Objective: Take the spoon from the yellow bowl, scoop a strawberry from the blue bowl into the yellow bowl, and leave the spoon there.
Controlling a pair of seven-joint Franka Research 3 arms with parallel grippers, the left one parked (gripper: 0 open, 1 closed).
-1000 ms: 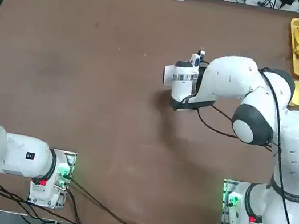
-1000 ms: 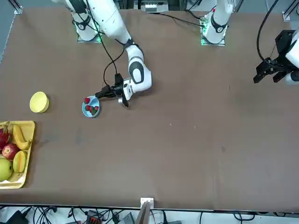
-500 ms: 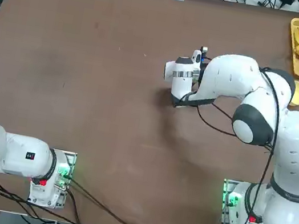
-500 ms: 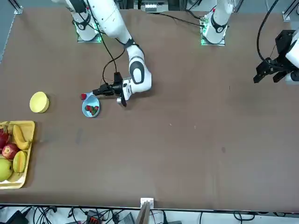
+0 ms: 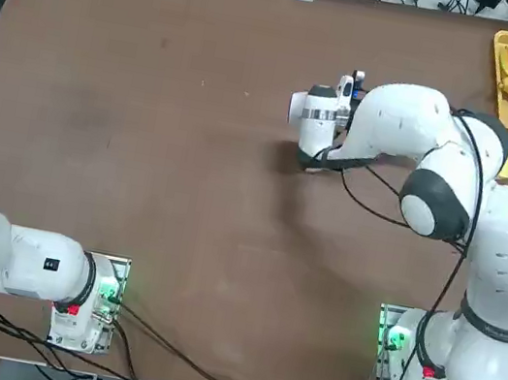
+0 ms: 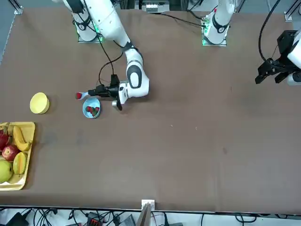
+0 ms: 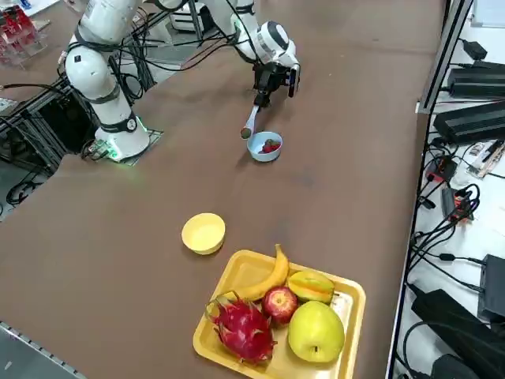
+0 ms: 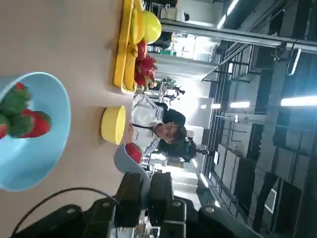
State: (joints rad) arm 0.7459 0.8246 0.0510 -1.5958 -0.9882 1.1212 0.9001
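My right gripper (image 6: 99, 91) is shut on the handle of the light-blue and white spoon (image 6: 84, 95). It holds the spoon roughly level well above the table, beside the blue bowl (image 6: 91, 108). One red strawberry (image 6: 78, 96) lies in the spoon's scoop. More strawberries (image 7: 271, 146) stay in the blue bowl (image 7: 266, 148). The yellow bowl (image 6: 39, 103) stands apart, further towards the fruit tray, with nothing showing inside. In the wrist view the loaded spoon (image 8: 130, 159) rises between my fingers (image 8: 161, 191), with the yellow bowl (image 8: 114, 124) beyond it. From overhead my arm hides the blue bowl and the spoon.
A rectangular yellow tray (image 6: 26, 155) with a banana, an apple and other fruit sits at the table corner past the yellow bowl, and shows again as the tray (image 7: 237, 272). A person (image 8: 158, 126) is beyond the table edge.
The spoon has come up out of the blue bowl with a strawberry in it and moved sideways toward the yellow bowl. The wrist followed the same way.
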